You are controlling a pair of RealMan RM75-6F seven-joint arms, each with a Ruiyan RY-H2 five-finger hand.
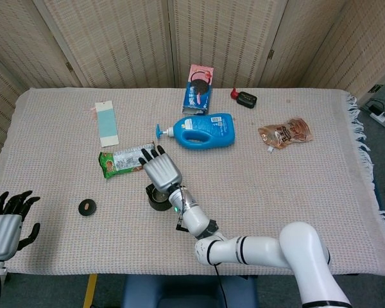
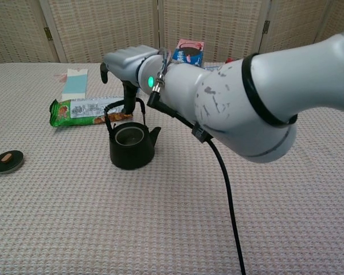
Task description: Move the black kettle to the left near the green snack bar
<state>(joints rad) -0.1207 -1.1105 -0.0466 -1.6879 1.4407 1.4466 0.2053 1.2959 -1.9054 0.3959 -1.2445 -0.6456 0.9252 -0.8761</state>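
Chest view, black kettle (image 2: 132, 148) on table cloth (image 2: 160, 229) just beside green snack bar (image 2: 83, 111), right hand (image 2: 126, 64) above handle w/ fingers apart, left hand (image 1: 5, 221) open at table edge.

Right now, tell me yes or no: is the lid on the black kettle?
No. In the chest view the black kettle stands open-topped, and the lid lies apart on the cloth to its left.

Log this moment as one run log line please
right hand: fingers spread above handle | black cast-iron kettle: on cloth beside green snack bar | left hand: idle, table edge
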